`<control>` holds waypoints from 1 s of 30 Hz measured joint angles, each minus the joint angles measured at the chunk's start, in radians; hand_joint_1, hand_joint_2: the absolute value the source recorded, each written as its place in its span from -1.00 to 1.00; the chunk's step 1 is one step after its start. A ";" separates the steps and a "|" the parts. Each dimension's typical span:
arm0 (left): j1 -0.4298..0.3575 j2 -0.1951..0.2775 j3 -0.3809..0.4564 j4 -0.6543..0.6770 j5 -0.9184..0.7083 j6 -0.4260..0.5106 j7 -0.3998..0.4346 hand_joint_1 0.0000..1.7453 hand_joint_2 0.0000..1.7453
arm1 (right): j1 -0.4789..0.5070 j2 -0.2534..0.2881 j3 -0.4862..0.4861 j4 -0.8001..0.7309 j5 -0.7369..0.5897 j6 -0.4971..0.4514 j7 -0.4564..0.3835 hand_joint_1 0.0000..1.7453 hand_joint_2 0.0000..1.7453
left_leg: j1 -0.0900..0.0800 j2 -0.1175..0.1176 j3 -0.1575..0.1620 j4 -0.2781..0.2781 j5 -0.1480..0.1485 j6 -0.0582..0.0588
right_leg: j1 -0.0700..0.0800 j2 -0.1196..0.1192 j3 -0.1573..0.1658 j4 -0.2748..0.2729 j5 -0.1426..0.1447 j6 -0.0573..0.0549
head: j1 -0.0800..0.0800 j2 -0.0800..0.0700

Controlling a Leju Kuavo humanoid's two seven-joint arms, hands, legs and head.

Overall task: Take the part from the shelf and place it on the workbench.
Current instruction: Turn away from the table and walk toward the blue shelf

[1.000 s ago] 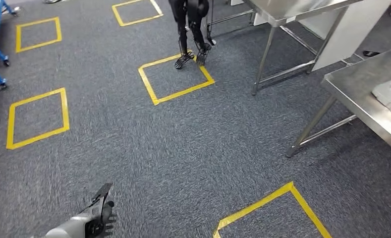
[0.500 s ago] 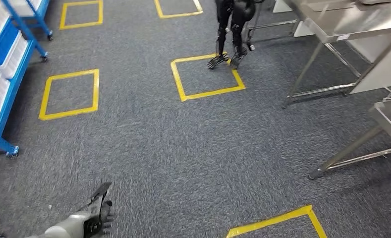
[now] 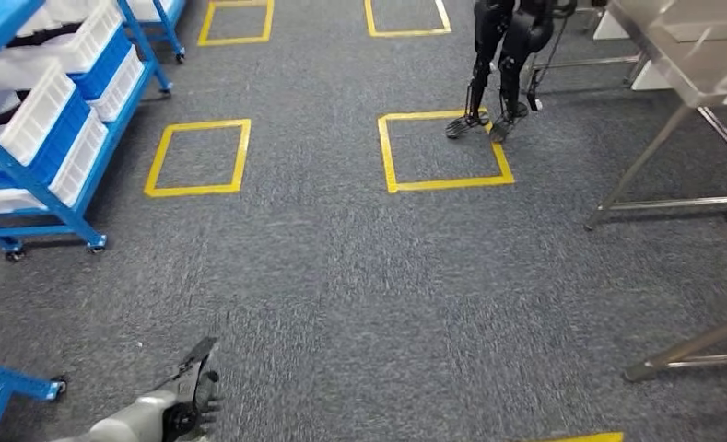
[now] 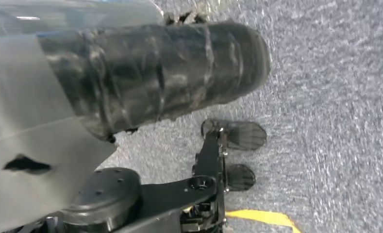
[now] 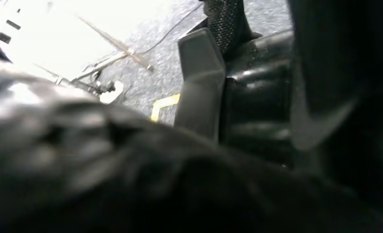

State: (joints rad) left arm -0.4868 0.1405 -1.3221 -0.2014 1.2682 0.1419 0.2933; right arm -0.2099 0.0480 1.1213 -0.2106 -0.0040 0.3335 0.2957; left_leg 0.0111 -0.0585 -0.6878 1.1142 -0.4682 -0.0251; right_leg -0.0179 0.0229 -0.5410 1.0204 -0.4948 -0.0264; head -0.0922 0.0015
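Head view of a walking stage, the robot facing a grey carpeted floor [image 3: 341, 276] marked with yellow taped squares [image 3: 198, 157]. The blue shelf [image 3: 41, 175] on castors stands at the far left, its tiers carrying white bins [image 3: 37, 115]; the part itself cannot be made out, and is judged to lie in or among those bins. Steel table frames stand at the right: one table [image 3: 673, 55] at far right and the leg of a nearer table [image 3: 691, 348] at near right, either of which may serve as the workbench. The left hand [image 3: 189, 401] hangs low at the near left, carrying nothing; its fingers look loosely extended, though whether they are spread or curled cannot be told for certain. In the left wrist view the dark ribbed cover of that hand [image 4: 155, 73] lies over the carpet. The right wrist view is dark and blurred, so the state of the right hand cannot be told. A second, dark robot [image 3: 507, 55] stands at the far middle, its feet on the edge of a taped square. The step in hand is judged to be the approach to the shelf: it is best done by squaring up to the shelf front before any reach and stopping short of the castor [image 3: 97, 244] and lower rail. Open carpet lies between shelf and tables; the table legs, a blue frame corner [image 3: 9, 382] at near left and the other robot bound the route.
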 joint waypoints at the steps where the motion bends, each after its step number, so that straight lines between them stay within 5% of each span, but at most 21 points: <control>1: -0.004 -0.002 -0.003 0.000 -0.004 0.000 -0.002 -1.00 -1.00 | 0.002 0.000 0.000 0.000 0.000 0.002 0.000 -1.00 -1.00 | 0.000 0.027 -0.031 0.064 -0.029 -0.004 | 0.002 -0.014 0.001 -0.001 0.000 -0.003 | -0.003 0.000; 3: -0.008 -0.007 -0.006 0.000 -0.011 -0.003 -0.002 -1.00 -1.00 | 0.003 -0.001 0.000 0.000 0.004 0.010 0.002 -1.00 -1.00 | 0.003 0.049 -0.083 0.167 -0.061 -0.008 | 0.005 -0.041 0.002 0.000 -0.003 -0.005 | -0.003 0.000; 4: -0.008 -0.008 -0.007 0.000 -0.014 -0.006 0.000 -1.00 -1.00 | 0.002 -0.001 0.001 0.000 0.008 0.014 0.004 -1.00 -1.00 | 0.004 0.053 -0.087 0.171 -0.052 -0.009 | 0.005 -0.053 0.003 0.000 -0.006 -0.005 | -0.003 0.000; 8: -0.020 -0.011 -0.010 0.000 -0.022 -0.009 0.008 -1.00 -1.00 | -0.005 0.004 0.009 0.000 0.030 0.017 0.027 -1.00 -1.00 | -0.004 0.104 0.030 -0.049 0.050 0.002 | 0.011 -0.097 0.016 0.002 -0.022 0.007 | -0.003 0.000; 10: -0.028 -0.014 -0.017 0.000 -0.024 -0.008 0.009 -1.00 -1.00 | -0.008 0.009 0.016 0.000 0.036 0.017 0.039 -1.00 -1.00 | -0.013 0.114 0.051 -0.090 0.050 0.016 | 0.017 -0.114 0.021 0.001 -0.029 0.017 | 0.000 0.000; 12: -0.029 -0.016 -0.025 0.000 -0.025 -0.007 0.009 -1.00 -1.00 | -0.011 0.012 0.020 0.000 0.037 0.016 0.046 -1.00 -1.00 | -0.012 0.093 0.051 -0.094 0.050 0.029 | 0.019 -0.129 0.028 -0.003 -0.035 0.026 | 0.001 0.000; 15: -0.029 -0.018 -0.026 0.000 -0.026 -0.007 0.009 -1.00 -1.00 | -0.014 0.014 0.022 0.000 0.037 0.016 0.048 -1.00 -1.00 | -0.005 0.065 0.061 -0.105 0.053 0.047 | 0.013 -0.069 0.004 0.063 -0.081 0.038 | 0.007 0.000; 17: -0.032 -0.022 -0.026 0.000 -0.026 -0.007 0.008 -1.00 -1.00 | -0.013 0.014 0.025 0.000 0.037 0.017 0.046 -1.00 -1.00 | -0.005 0.046 0.063 -0.106 0.052 0.054 | 0.013 -0.030 -0.062 0.196 -0.140 0.040 | 0.011 0.000; 19: -0.032 -0.024 -0.027 0.000 -0.026 -0.007 0.009 -1.00 -1.00 | -0.014 0.013 0.027 0.000 0.037 0.017 0.043 -1.00 -1.00 | -0.006 0.021 0.063 -0.104 0.051 0.056 | 0.016 -0.024 -0.116 0.292 -0.161 0.039 | 0.011 0.000; 20: -0.031 -0.025 -0.027 0.000 -0.026 -0.008 0.009 -1.00 -1.00 | -0.014 0.013 0.028 0.000 0.037 0.018 0.041 -1.00 -1.00 | -0.006 0.007 0.063 -0.103 0.051 0.056 | 0.018 -0.023 -0.119 0.287 -0.141 0.037 | 0.011 0.000; 22: -0.031 -0.026 -0.032 0.000 -0.026 -0.010 0.009 -1.00 -1.00 | -0.013 0.013 0.031 0.000 0.037 0.018 0.041 -1.00 -1.00 | -0.006 -0.022 0.064 -0.099 0.050 0.055 | 0.018 -0.012 -0.078 0.182 -0.062 0.030 | 0.011 0.000; 24: -0.032 -0.029 -0.038 0.000 -0.029 -0.013 0.009 -1.00 -1.00 | -0.012 0.014 0.035 0.000 0.039 0.019 0.043 -1.00 -1.00 | -0.005 -0.047 0.059 -0.094 0.051 0.049 | 0.016 0.032 -0.031 0.062 -0.012 0.021 | 0.011 0.000; 26: -0.033 -0.032 -0.042 0.000 -0.037 -0.018 0.011 -1.00 -1.00 | -0.010 0.014 0.039 0.000 0.040 0.022 0.045 -1.00 -1.00 | -0.002 -0.068 0.050 -0.095 0.056 0.038 | 0.017 0.060 -0.016 0.017 -0.007 0.015 | 0.011 0.000; 28: -0.033 -0.031 -0.050 0.000 -0.054 -0.024 0.012 -1.00 -1.00 | -0.011 0.016 0.043 0.000 0.038 0.032 0.049 -1.00 -1.00 | 0.001 -0.088 0.045 -0.100 0.063 0.024 | 0.017 0.040 -0.012 0.006 0.000 0.006 | 0.011 0.000; 30: -0.033 -0.032 -0.067 0.000 -0.079 -0.034 0.011 -1.00 -1.00 | -0.013 0.018 0.045 0.000 0.035 0.047 0.053 -1.00 -1.00 | -0.003 -0.058 0.032 -0.079 0.050 0.017 | 0.013 0.017 0.002 -0.011 0.009 -0.006 | 0.008 0.000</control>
State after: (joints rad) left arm -0.5194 0.1088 -1.3892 -0.2015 1.1894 0.1076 0.3047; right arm -0.2228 0.0663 1.1668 -0.2107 0.0307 0.3809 0.3492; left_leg 0.0082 -0.1165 -0.6554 1.0354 -0.4186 -0.0083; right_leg -0.0051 0.0394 -0.5392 1.0093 -0.4856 -0.0320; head -0.0839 0.0015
